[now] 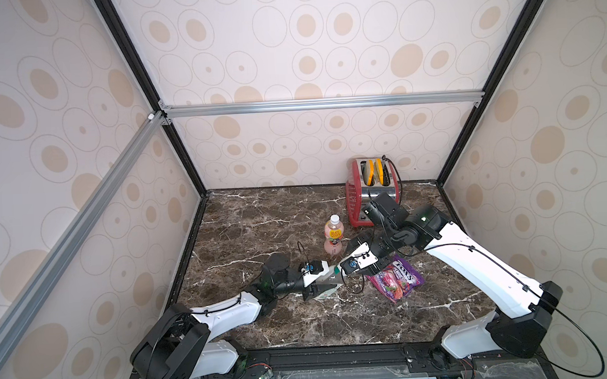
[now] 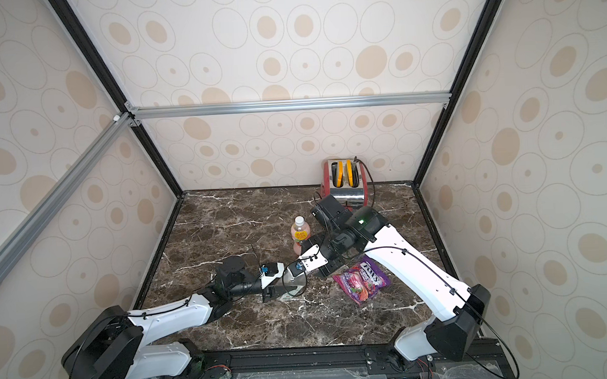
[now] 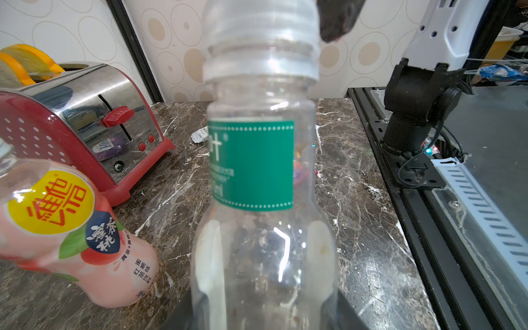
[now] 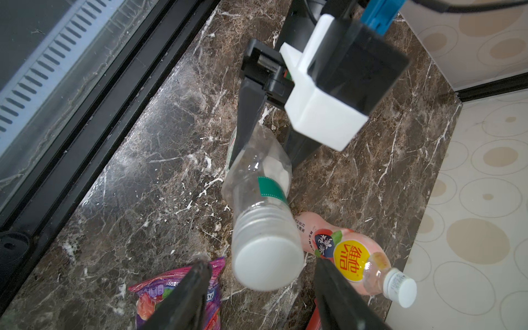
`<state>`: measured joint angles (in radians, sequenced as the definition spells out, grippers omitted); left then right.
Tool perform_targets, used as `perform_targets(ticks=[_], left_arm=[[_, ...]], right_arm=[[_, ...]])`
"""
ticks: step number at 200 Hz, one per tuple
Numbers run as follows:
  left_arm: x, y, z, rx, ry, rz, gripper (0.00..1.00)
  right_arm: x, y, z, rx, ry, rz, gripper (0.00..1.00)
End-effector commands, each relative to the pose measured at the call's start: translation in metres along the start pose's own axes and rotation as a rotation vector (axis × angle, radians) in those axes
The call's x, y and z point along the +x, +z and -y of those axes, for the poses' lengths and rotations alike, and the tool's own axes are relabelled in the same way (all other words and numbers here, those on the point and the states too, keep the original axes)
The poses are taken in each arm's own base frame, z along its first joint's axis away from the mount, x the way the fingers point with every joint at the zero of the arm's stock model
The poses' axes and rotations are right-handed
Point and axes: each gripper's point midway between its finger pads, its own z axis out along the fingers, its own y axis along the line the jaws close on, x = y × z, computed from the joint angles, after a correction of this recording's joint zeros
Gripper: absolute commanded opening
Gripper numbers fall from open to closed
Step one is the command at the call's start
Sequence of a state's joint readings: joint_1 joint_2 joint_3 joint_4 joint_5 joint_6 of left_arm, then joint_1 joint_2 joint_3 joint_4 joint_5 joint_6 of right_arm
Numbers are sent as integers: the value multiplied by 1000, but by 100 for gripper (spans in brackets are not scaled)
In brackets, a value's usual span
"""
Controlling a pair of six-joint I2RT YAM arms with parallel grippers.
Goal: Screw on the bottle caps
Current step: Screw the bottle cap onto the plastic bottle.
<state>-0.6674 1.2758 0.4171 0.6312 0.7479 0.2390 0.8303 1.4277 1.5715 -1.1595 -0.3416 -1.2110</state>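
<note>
Tightening the white cap [image 4: 268,265], resting on the neck of the clear bottle [image 3: 257,171], apparently. Rely on the left gripper [image 4: 265,151], pinched on the bottle's lower body and holding it tilted. Bring the right gripper [image 4: 263,264], spread either side of the cap and seemingly not touching it, evenly inward; squeeze squarely, then twist without side push. Leave the pink bottle [image 1: 334,236] alone: upright nearby, already capped. Mind the candy bag [image 1: 395,278] on the dark marble surface [image 1: 261,217]; red toaster [image 1: 372,191] at the back, oval-patterned walls [image 1: 307,56] around.
</note>
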Motion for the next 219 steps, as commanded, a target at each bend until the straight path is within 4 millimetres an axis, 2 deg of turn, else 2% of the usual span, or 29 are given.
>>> perform_targets(ticks=[1, 127, 162, 181, 219], left_arm=[[-20, 0, -5, 5, 49, 40, 48], [-24, -1, -4, 14, 63, 52, 47], [-24, -1, -4, 13, 63, 52, 47], [-25, -1, -6, 3, 66, 54, 47], [-39, -6, -19, -83, 100, 84, 47]], right_arm=[[-1, 7, -6, -36, -4, 4, 61], [4, 21, -8, -65, 4, -12, 49], [5, 23, -10, -78, 21, -9, 42], [6, 26, -10, -85, 51, -14, 42], [11, 38, -8, -96, 175, -45, 39]])
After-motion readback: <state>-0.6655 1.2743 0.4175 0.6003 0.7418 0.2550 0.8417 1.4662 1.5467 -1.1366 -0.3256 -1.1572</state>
